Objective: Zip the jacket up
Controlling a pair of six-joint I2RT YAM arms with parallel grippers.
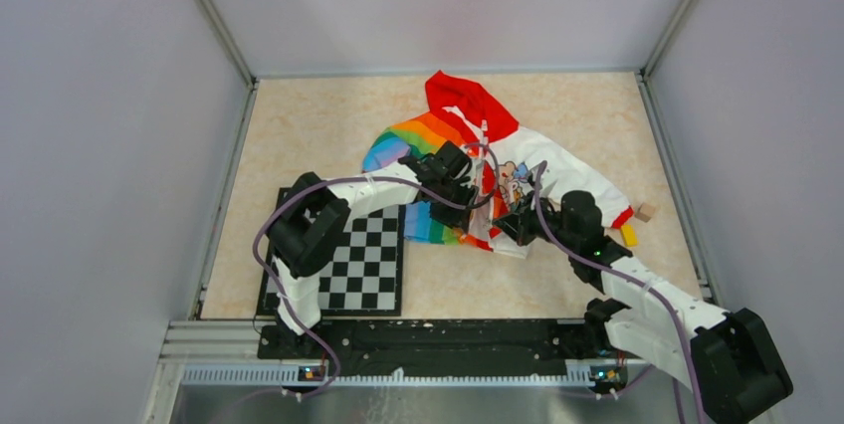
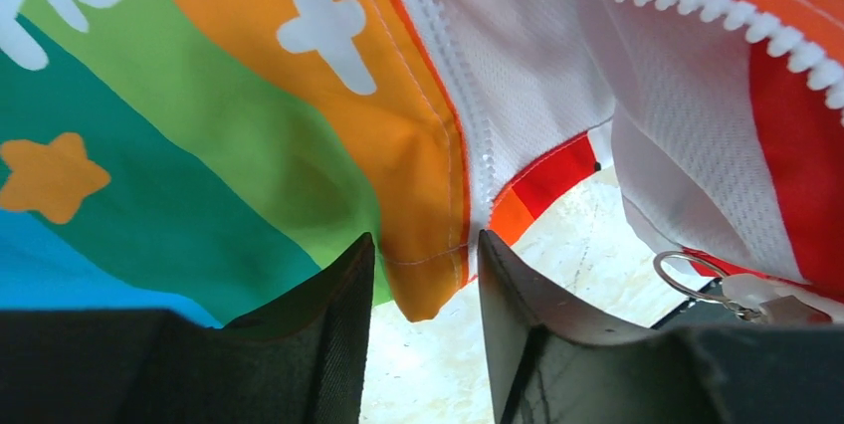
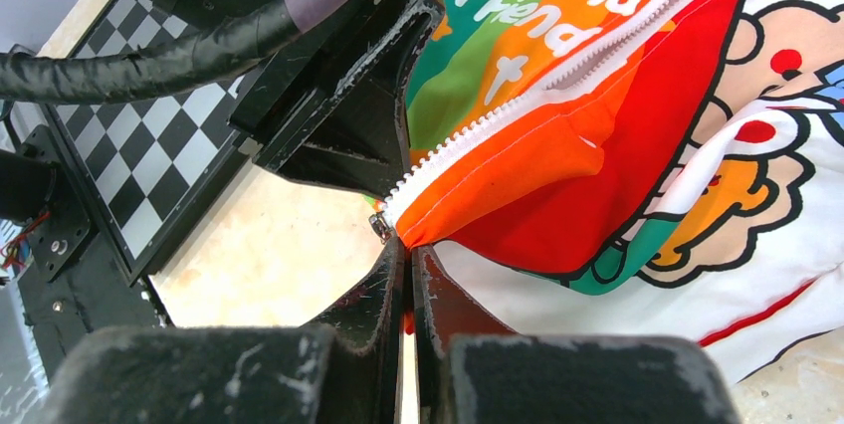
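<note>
The jacket point(image 1: 537, 160) lies crumpled mid-table, red hood toward the back, rainbow half on the left, white cartoon half on the right. Its white zipper point(image 2: 453, 76) is parted, and both rows of teeth show. My left gripper point(image 2: 423, 237) is open, with the orange bottom corner of the rainbow half point(image 2: 428, 275) hanging between its fingers and a gap on each side. A metal ring on the zipper pull point(image 2: 687, 275) lies to its right. My right gripper point(image 3: 408, 245) is shut on the orange-red hem at the zipper's lower end point(image 3: 468, 205). In the top view, both grippers point(image 1: 460, 190) point(image 1: 513, 225) meet at the jacket's near edge.
A black-and-white checkerboard point(image 1: 363, 265) lies at the near left, under the left arm. A small wooden block point(image 1: 647, 212) and a yellow one point(image 1: 629, 235) sit by the jacket's right cuff. Grey walls close the table in on three sides.
</note>
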